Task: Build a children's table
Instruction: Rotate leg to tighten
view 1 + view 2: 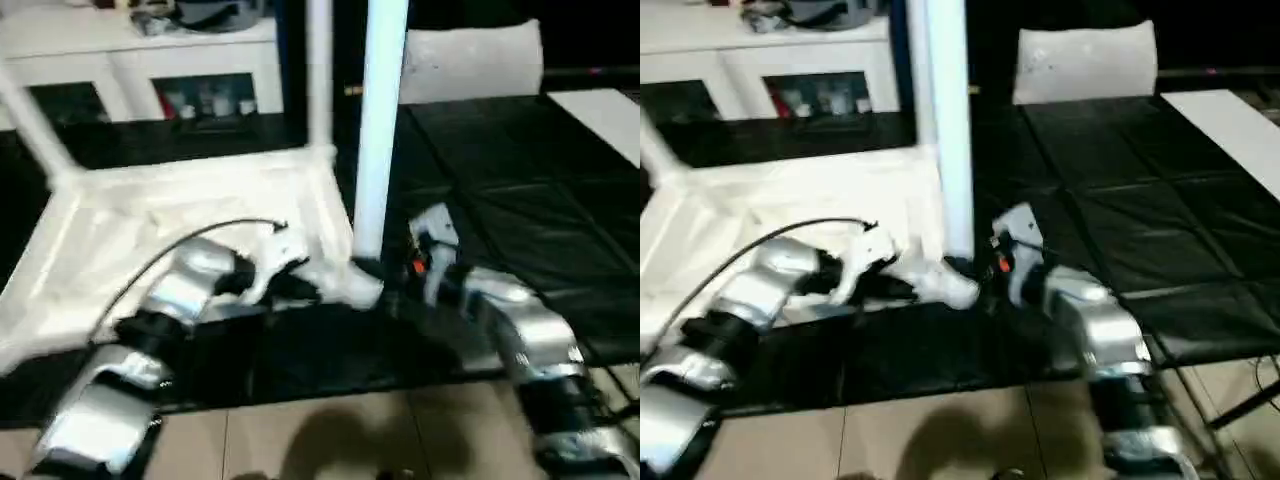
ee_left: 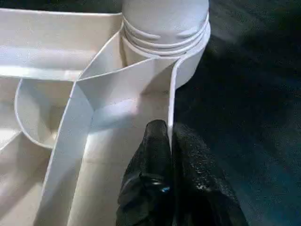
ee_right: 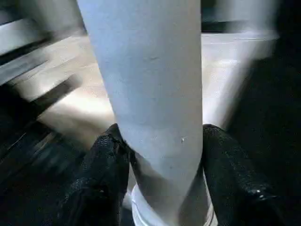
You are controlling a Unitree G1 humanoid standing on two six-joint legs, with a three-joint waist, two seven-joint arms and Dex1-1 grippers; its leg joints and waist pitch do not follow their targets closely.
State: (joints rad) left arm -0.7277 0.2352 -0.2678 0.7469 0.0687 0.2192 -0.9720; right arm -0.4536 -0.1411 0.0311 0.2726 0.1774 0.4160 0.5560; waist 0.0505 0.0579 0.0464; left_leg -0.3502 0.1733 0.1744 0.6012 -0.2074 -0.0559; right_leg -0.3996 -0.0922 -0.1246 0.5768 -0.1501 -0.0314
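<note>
The white tabletop (image 1: 150,230) lies upside down on the black work table, its ribbed underside facing up. My left gripper (image 2: 170,136) is shut on the tabletop's thin rim (image 2: 171,94), close to the near right corner socket (image 2: 188,66). A white leg (image 1: 380,130) stands upright in that socket, its threaded end (image 2: 164,28) seated there. My right gripper (image 3: 162,141) is shut on this leg just above the socket, with a black finger (image 3: 106,155) pressed on each side. Another leg (image 1: 319,70) stands at the far right corner. A third leg (image 1: 30,120) leans at the far left corner.
A white glass-door cabinet (image 1: 130,60) stands behind the table. A white cushion (image 1: 470,60) sits at the back, and a white board (image 1: 605,115) lies at the far right. A black cable (image 1: 180,245) arcs over my left forearm. Tiled floor (image 1: 330,440) runs along the table's front edge.
</note>
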